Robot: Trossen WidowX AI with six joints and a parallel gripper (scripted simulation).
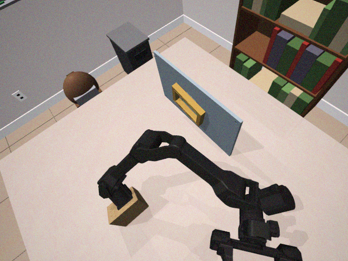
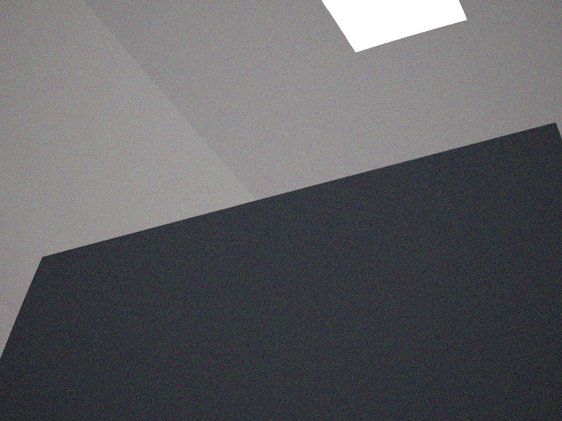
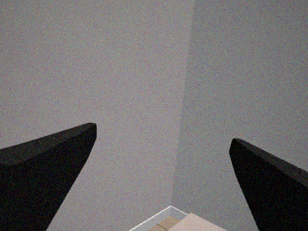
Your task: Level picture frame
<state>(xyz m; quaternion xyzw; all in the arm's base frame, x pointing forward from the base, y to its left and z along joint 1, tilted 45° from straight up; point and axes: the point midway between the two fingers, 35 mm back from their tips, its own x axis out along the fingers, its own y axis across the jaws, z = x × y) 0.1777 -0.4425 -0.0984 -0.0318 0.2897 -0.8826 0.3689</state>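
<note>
On the upright blue-gray panel (image 1: 219, 124), approx. mid-width, sits the pic. frame (image 1: 189, 98), well apart from the claw (image 1: 258, 253) (image 3: 164, 136). It's a rect., golden-yellow border w/ deep sides, longer than tall, w/ a narrow opening. Its long edges run steeper than the panel's top edge in the top view, so it looks crooked, w/ the end toward the pic.'s right side dipping. The screw & back strip are hidden. The claw's fingers stand wide apart w/ nothing btwn. them, over the desk's (image 1: 72, 156) (image 3: 197, 225) lower-right part in the top view.
</note>
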